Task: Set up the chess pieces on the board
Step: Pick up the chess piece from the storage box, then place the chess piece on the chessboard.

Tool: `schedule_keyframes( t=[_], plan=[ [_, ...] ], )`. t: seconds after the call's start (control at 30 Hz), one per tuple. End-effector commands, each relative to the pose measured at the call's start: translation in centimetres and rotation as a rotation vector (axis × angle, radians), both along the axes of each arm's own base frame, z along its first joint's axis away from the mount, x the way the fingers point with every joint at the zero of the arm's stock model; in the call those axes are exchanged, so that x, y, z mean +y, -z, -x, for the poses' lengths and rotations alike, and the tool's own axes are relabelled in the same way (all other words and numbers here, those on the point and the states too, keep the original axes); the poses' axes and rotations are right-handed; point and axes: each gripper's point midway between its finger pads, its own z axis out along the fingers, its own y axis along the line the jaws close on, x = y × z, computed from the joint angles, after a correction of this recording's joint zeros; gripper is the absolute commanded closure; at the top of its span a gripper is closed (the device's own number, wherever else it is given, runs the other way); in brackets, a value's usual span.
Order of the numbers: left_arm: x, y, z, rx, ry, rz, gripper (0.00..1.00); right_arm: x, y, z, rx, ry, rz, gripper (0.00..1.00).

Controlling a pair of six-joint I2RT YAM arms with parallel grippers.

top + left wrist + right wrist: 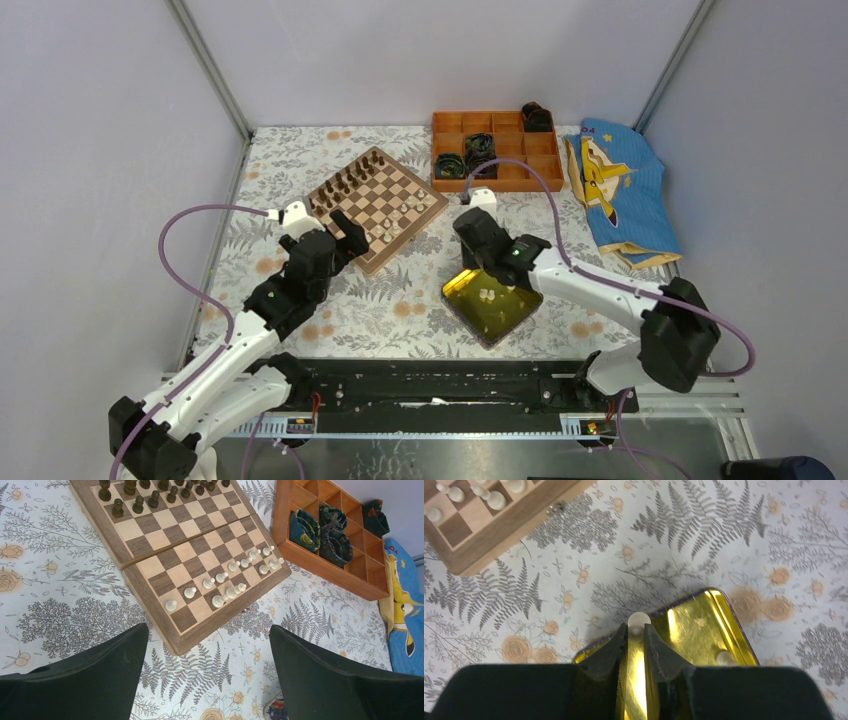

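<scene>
Cream-white chess piece (638, 620), small and round-headed: sitting at 12 o'clock of the right gripper (636, 630), right between its tips. The jaws are standing narrowly apart and appear to be pinching it over the rim of the glossy yellow square tray (696, 625).

Square wooden chessboard (186, 639): lying at 10 o'clock from that tray in the overhead view, other cream-white figures (218, 600) already standing on it.

Handling: lifting straight, keeping the figure upright, lowering onto a vacant square clear of neighbours.

Left gripper (208, 626): hanging fully spread, holding nothing, at the board's 6 o'clock corner.
</scene>
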Motion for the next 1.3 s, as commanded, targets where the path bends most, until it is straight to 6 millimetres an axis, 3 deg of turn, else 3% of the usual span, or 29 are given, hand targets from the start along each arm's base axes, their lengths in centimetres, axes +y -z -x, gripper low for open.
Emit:
schedule_keyframes(
  t=[0.0,0.17,0.47,0.93,1.27],
  plan=[
    [0.0,-1.6,-0.5,-0.046,-0.021,0.017,0.01,3.7,-2.5,-2.6,-0.077,-0.062,-0.051,1.00],
    [0.1,-1.7,-0.5,-0.046,-0.026,0.012,0.01,6.3,-3.1,-5.1,-0.097,-0.092,-0.061,1.00],
    [0.3,-1.6,-0.6,-0.046,-0.037,0.005,0.01,8.7,-2.1,-8.7,-0.085,-0.120,-0.058,1.00],
    [0.4,-1.5,-0.8,-0.038,-0.047,-0.005,0.01,10.8,-0.8,-11.9,-0.071,-0.157,-0.046,1.00],
    [0.3,-1.4,-1.0,-0.030,-0.053,-0.009,0.01,11.7,1.5,-13.1,-0.046,-0.176,-0.010,1.00]
  ],
)
